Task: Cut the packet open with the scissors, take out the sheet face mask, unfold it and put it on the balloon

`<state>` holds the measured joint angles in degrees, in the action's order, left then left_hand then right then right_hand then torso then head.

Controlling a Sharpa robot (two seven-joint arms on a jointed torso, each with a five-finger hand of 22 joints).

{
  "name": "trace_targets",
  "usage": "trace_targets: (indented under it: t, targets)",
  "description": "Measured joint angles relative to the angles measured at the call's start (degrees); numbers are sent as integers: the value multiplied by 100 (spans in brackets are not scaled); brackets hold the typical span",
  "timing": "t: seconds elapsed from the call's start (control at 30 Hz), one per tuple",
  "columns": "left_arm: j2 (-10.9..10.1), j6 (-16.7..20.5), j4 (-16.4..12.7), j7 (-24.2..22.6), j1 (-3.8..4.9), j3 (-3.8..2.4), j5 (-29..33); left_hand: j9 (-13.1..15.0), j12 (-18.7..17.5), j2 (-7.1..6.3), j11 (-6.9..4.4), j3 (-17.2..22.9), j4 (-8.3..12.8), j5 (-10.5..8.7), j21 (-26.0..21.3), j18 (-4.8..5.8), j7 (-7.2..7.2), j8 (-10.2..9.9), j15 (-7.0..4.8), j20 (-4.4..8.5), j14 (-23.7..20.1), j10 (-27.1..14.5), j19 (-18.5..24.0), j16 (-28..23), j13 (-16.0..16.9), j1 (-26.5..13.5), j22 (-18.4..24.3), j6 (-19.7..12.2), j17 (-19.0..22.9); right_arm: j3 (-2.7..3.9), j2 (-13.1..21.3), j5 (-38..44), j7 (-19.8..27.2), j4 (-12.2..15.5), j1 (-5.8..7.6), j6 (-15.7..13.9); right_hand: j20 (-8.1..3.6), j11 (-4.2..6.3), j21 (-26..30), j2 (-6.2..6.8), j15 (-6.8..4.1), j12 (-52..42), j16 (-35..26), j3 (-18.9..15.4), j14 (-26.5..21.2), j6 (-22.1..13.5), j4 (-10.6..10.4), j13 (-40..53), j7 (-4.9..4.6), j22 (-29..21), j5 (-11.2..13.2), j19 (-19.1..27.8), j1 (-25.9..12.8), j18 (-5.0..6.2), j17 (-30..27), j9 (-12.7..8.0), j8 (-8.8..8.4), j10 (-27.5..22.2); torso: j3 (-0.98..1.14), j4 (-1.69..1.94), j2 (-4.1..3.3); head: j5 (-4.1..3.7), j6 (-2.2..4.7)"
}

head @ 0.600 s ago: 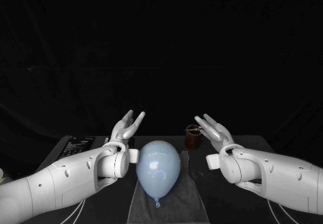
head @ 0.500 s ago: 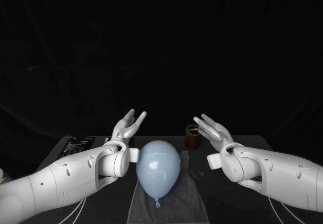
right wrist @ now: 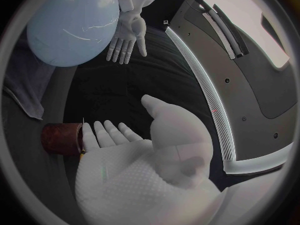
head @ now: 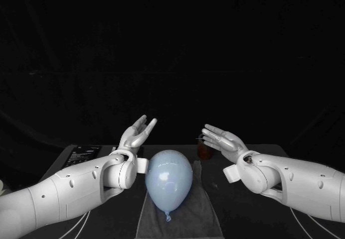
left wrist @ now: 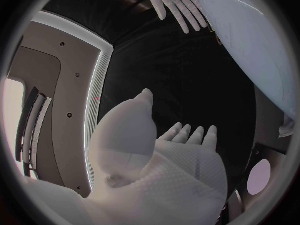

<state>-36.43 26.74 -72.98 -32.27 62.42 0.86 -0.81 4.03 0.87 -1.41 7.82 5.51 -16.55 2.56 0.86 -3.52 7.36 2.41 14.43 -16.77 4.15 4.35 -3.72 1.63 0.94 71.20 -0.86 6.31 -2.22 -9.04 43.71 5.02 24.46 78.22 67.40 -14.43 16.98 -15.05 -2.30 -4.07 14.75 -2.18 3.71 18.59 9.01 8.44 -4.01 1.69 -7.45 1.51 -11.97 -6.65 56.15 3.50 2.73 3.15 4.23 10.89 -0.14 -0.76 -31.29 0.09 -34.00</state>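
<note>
Lying lengthwise at lower centre of the head view, the pale blue balloon (head: 169, 178) was spotted on a grey cloth (head: 194, 219), knot toward the bottom edge. The left hand (head: 136, 132) and right hand (head: 221, 139) were both held up empty, fingers spread. A brown container (head: 205, 153) was half hidden behind the right one; contents couldn't be made out.

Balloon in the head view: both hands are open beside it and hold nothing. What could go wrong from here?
1. The balloon lies loose on a grey cloth between the two forearms. A sideways move of either arm could push it and make it roll away.
2. The right hand is open and close to a brown cylinder. A reach forward may knock the cylinder.
</note>
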Motion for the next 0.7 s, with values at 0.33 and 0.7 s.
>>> trace_targets:
  t: [0.33, 0.7]
  targets:
    - [-341, -172, -225, -12, 24, -1, -18, 975, 943, -5, 520, -140, 101, 0, 1363, -228, 163, 1164, -280, 17, 3547, 3537, -3381, 1751, 372, 715, -636, 2372, -1202, 14, 186, 116, 64, 139, 125, -9, -25, 41, -968, 423, -152, -611, 1076, 300, 2713, 1823, 989, 207, -134, 409, 69, -2450, 1132, 340, 541, 523, 885, 2955, 0, 4, 6, -25, -18]
    - [-836, -705, -670, 114, 168, -13, -435, 1418, 1266, -156, -15, 225, 297, 29, 2034, -677, 289, 1882, -917, 497, 5230, 5635, -5290, 2407, 453, 1497, -765, 4115, -1812, 21, 386, 1021, -105, 179, 335, 28, -303, 551, -1563, 652, -755, -699, 1554, 1419, 4825, 3834, 1626, 206, -411, 515, 1, -4135, 1430, 669, 940, 834, 1549, 4923, -9, 2, 20, -51, -29]
